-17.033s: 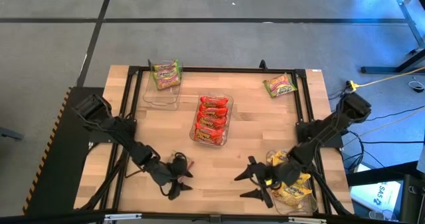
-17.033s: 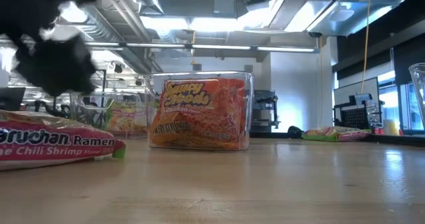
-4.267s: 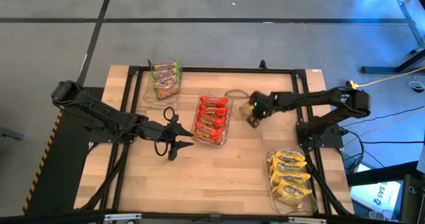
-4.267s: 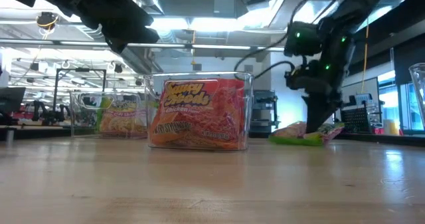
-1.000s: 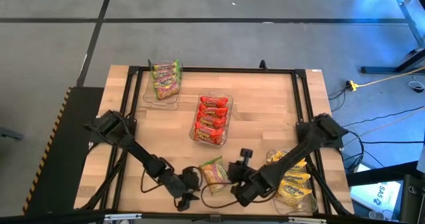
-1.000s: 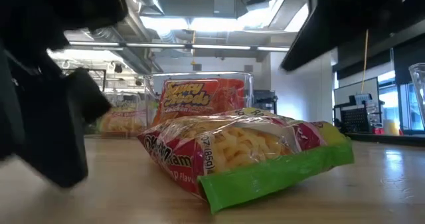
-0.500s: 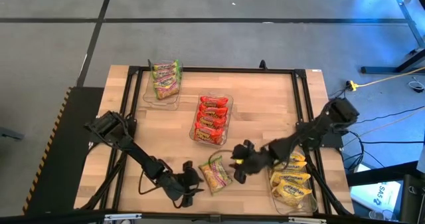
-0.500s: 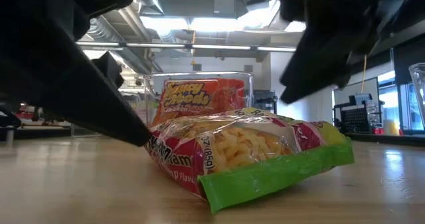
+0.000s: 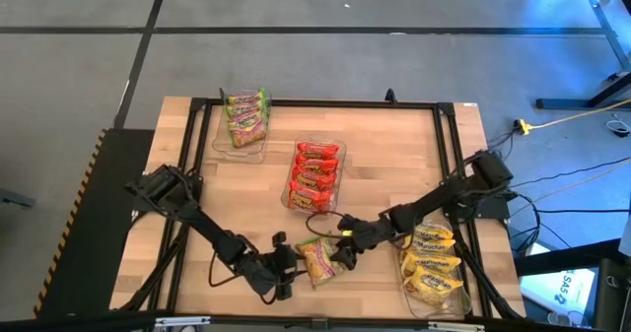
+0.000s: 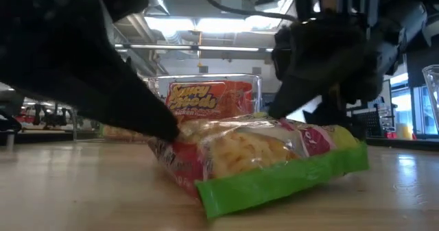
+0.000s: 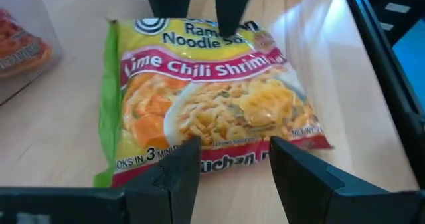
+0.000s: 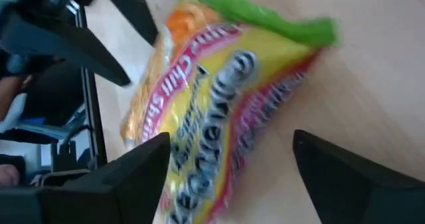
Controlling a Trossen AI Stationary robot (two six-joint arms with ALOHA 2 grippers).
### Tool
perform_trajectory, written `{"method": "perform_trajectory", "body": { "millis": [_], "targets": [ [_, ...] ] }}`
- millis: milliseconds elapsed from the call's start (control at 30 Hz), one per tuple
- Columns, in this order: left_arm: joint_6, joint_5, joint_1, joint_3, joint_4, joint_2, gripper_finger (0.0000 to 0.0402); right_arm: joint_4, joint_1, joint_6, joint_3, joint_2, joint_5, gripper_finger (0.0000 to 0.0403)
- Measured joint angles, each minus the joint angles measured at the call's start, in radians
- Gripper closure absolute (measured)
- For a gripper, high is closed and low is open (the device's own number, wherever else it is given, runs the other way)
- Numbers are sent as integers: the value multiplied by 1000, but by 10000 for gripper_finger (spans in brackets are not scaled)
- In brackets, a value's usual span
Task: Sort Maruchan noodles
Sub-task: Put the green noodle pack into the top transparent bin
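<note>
One Maruchan noodles packet (image 9: 317, 261), yellow and red with a green edge and marked Lime Chili Shrimp, lies flat on the table near the front edge, between my two grippers. My left gripper (image 9: 288, 265) is open at the packet's left end (image 11: 219, 164). My right gripper (image 9: 343, 251) is open, its fingers (image 11: 229, 11) over the packet's opposite end. In the right wrist view the packet (image 12: 219, 117) lies toward the left finger, with bare table between it and the right finger. Other Maruchan noodles lie in three clear trays. My left gripper comes at the packet slanting down from the table's near left. One finger (image 10: 161, 118) meets the top of the packet's end nearest it (image 10: 180, 140). The packet stays flat on the table. My right gripper's fingers hang over the packet's other end; whether they touch it, I cannot tell.
A clear tray (image 9: 237, 147) with green packets stands at the far left. A tray (image 9: 288, 202) of red packets is in the middle, close behind the grippers. A tray (image 9: 406, 278) of yellow packets is at the near right. A black frame rail (image 9: 449, 155) edges the table.
My right gripper has swung from near the front edge inward, then come down to the packet's end, rolling as it went; its fingers now stand spread. My left gripper has moved a little to the right as it turned, one finger swinging onto the packet's end. The packet has shifted slightly.
</note>
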Motion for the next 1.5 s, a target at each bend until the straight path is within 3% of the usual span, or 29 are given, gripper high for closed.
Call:
{"method": "perform_trajectory", "body": {
  "millis": [300, 867, 1033, 1200, 1500],
  "targets": [
    [-43, 18, 5, 1, 15, 55, 229, 17, -1, -2, 61, 63, 8, 92],
    [0, 22, 16, 0, 62, 64, 229, 110, 0, -27, 65, 63, 88, 157],
    [12, 31, 16, 0, 53, 48, 229, 110, 13, -111, 65, 63, 158, 192],
    [-18, 24, 16, 0, -58, -22, 229, 108, 54, -244, 67, 63, 237, 247],
    [-19, 74, -12, 0, -246, -192, 229, 91, 91, -402, 96, 63, 251, 343]
  ]
}}
